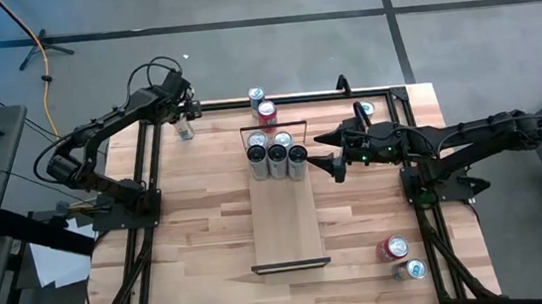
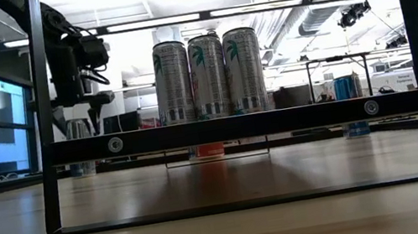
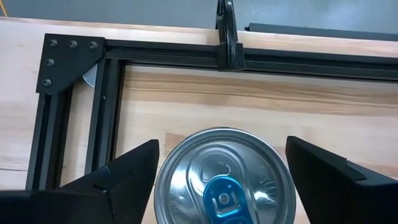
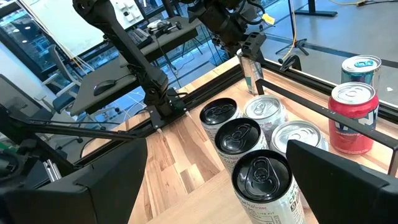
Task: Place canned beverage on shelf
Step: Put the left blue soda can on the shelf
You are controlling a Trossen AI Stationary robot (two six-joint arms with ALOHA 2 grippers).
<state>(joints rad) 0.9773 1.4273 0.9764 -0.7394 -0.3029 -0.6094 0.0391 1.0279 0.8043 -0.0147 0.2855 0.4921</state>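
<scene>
The left arm reaches from its base at the table's left edge toward the far left corner, wrist bent downward. The left gripper (image 1: 183, 116) hangs directly over a slim can (image 1: 184, 130) standing upright on the tabletop (image 1: 197, 209) next to the black frame rail (image 3: 112, 99). In the left wrist view the fingers (image 3: 124, 174) stand wide apart, one on each side of the can's silver top with its blue tab (image 3: 224, 180); a gap shows on both sides, so nothing is gripped.

The right arm extends from the table's right side toward the centre, held nearly level. The right gripper (image 1: 334, 156) is raised and sits just beside the right edge of the shelf (image 1: 285, 221), near the cluster of cans. Its fingers (image 4: 348, 180) are spread wide and hold nothing.

The shelf lies lengthwise along the middle of the table, with a black rail (image 1: 290, 264) at its near end. Five tall cans (image 1: 277, 154) stand upright at its far end, grouped closely. A red can (image 1: 266, 111) and a teal can (image 1: 257, 96) stand on the tabletop just beyond the shelf's far end. A second red can (image 1: 393, 248) and another can (image 1: 412, 269) stand near the right front corner of the table, well apart from the shelf.
</scene>
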